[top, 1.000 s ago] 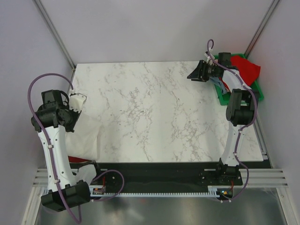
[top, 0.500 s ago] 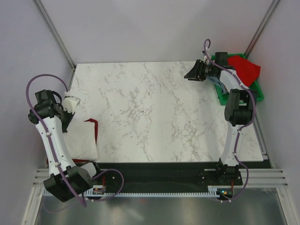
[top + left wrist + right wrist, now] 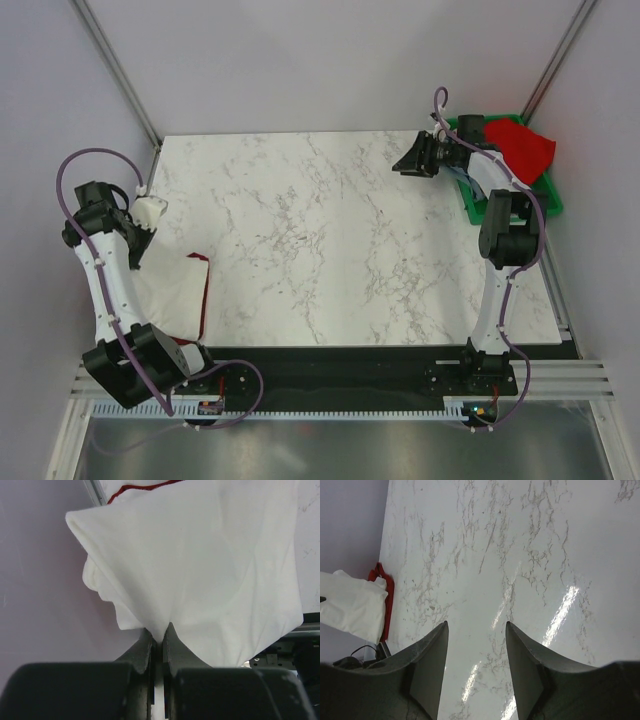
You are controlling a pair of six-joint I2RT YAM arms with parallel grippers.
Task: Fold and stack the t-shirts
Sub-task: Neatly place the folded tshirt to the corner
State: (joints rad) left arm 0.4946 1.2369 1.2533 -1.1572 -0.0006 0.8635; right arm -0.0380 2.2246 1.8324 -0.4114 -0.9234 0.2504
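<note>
large white cloth t-shirt [image 3: 165,290] is at the near-left edge of the white marble-pattern table [image 3: 320,230], pulled up to a peak at the left gripper [image 3: 150,212]. left gripper is pinched tight on that peak and the rest of the shirt drapes down from it. thin red cloth edge [image 3: 205,290] shows along the shirt's right side.

left wrist cam confirms the pinch: fingers [image 3: 140,655] nearly touching, white fabric wedged between them. top cam can't resolve that.

right gripper [image 3: 412,160] hovers over the far-right of the table, jaws partly apart and holding nothing. right wrist cam shows bare marble between them. just to the right of it is a green plastic bin [image 3: 553,200] with a plain red t-shirt [image 3: 520,140] spilling over its rim, well apart from the white one.
</note>
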